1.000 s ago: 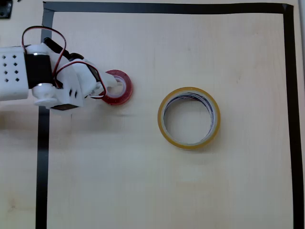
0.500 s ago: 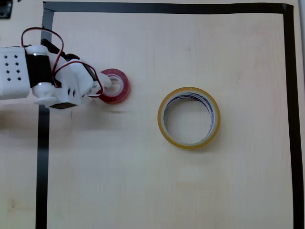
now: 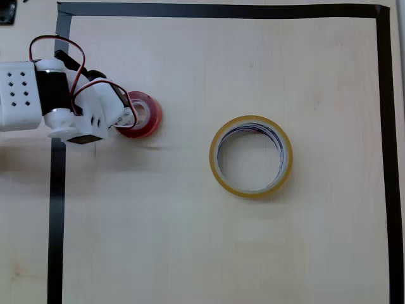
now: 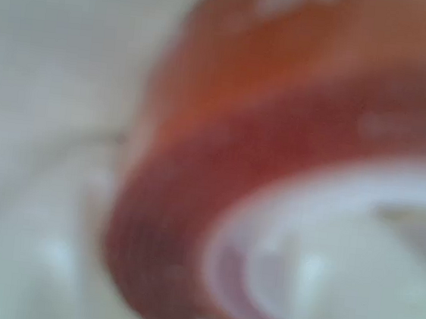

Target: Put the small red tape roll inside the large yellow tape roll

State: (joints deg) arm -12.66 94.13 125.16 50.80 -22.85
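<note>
Item: red tape roll (image 3: 140,115), left part of surface (image 3: 190,240), gripped by white hand (image 3: 131,116) across its wall; shifted leftward with the hand since a second ago, grasp apparently secured. Yellow tape roll (image 3: 251,156) well apart, rightward, hole unobstructed. Black border tape (image 3: 57,190) nearby; open room between rolls.

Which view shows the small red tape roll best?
The overhead view: the small red tape roll appears sharp, lying left of the large yellow tape roll, with the gripper at its left edge. The wrist view shows it as a blurred red close-up.
</note>
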